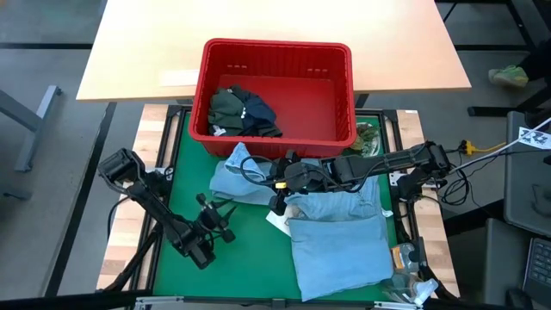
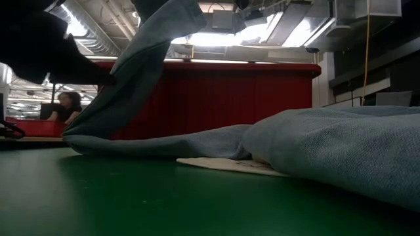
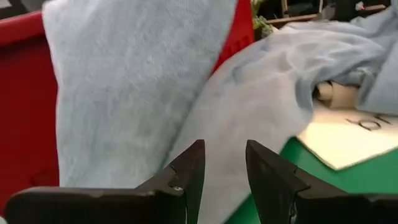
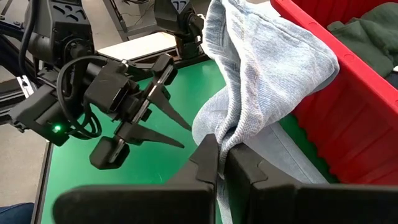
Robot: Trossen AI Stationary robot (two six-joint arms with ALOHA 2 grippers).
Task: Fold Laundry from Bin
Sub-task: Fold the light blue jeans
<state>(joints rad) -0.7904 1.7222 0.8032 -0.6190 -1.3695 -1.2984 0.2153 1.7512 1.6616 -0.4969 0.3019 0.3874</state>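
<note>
While your right gripper (image 4: pixel 222 163) sits just below the middle of the high view, its fingers are pinched tight on a fold of the light blue jeans (image 1: pixel 340 237), lifting that part beside the red bin (image 1: pixel 344 69). Most of those jeans lie spread over the green mat (image 1: pixel 185 172) toward the lower right of the frame, partly covering what looks like a white printed tote bag (image 3: pixel 348 134), though little of it shows. Your left gripper (image 1: pixel 225 209) waits at lower left over the mat, fingers parted a little and holding nothing, pointed at the raised cloth. Up at the frame's centre top, the bin still holds a dark olive-green garment (image 1: pixel 226 105) and a navy one (image 1: pixel 258 110) in its left half.
</note>
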